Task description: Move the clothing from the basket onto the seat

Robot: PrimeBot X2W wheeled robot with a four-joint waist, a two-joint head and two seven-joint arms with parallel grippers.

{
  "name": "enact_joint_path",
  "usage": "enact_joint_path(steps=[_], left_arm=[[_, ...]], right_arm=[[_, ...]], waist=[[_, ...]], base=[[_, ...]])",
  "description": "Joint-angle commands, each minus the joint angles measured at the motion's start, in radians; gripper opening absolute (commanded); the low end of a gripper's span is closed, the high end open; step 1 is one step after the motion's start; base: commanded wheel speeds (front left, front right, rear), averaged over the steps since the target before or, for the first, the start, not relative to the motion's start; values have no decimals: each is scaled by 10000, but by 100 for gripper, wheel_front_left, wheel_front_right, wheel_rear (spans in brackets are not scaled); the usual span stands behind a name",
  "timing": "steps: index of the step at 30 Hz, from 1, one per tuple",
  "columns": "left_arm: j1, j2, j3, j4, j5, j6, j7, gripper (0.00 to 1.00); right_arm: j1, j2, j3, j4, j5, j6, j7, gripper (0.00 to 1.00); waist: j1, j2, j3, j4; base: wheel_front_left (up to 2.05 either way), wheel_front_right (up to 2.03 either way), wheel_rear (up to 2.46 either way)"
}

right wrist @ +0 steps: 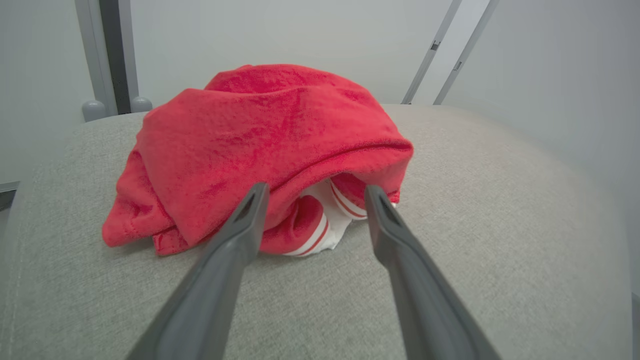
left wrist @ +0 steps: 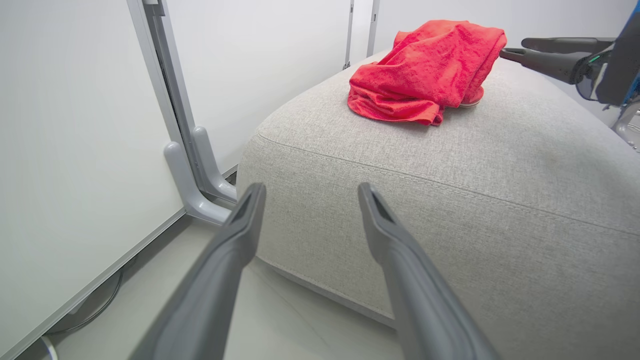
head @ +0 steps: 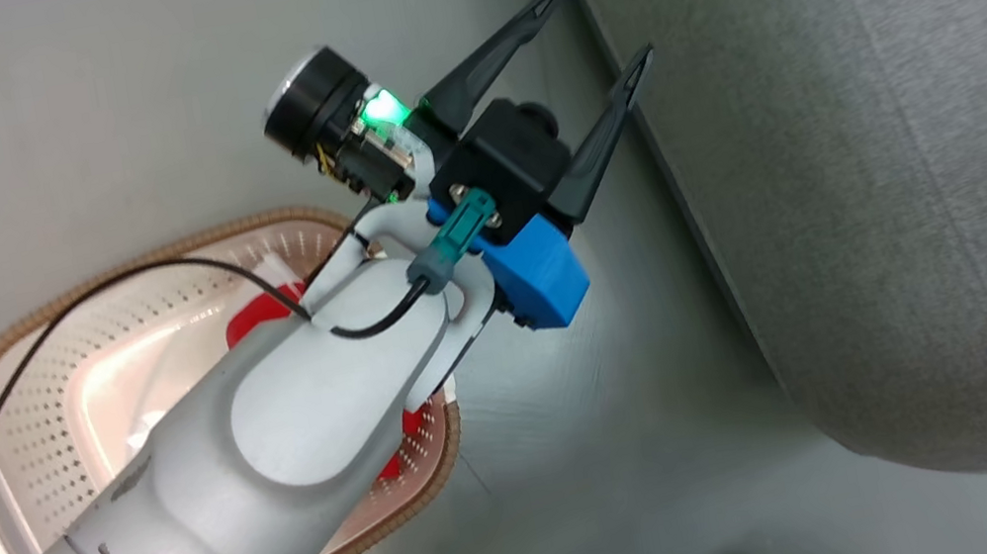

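A: Clothing [right wrist: 260, 135], where do we see it?
B: One red piece on the seat [right wrist: 475, 210], one in the basket [head: 71, 388] near the seat. Our right gripper [right wrist: 312, 192] and left gripper [left wrist: 311, 189] gape wide, holding nothing.

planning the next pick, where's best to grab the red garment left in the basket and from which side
Probably pinch a bunched fold of the red garment from straight above: it lies low in the basket, whose perforated walls block every side approach. The left arm hides most of it, so the best fold cannot be told.
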Motion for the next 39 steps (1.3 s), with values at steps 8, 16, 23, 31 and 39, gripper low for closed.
enact_joint_path(steps=[8,16,23,31,39], left_arm=[[1184,221,686,300,-601,324,-669,100],[2563,492,2060,-144,-641,763,-786,100],[4396,730,3938,-984,-178,926,-791,100],[6601,639,6220,-1755,561,670,-786,100],[8510,133,7758,-1985,1352,-111,-787,100]], right_arm=[[1709,664,597,-2203,-331,-10,-3,100],[2321,599,2260,-3341,-143,-10,-3,100],[2884,704,3651,-3765,-45,-10,-3,100],[3595,954,4792,-3633,203,-10,-3,100],[4671,1219,4835,-3488,315,-10,-3,100]], waist=[[0,0,-1823,125],[0,0,-3114,825],[0,0,-4143,1580],[0,0,-4984,2231],[0,0,-5692,2708]], base=[[0,0,0],[0,0,0],[0,0,0],[0,0,0],[0,0,0]])
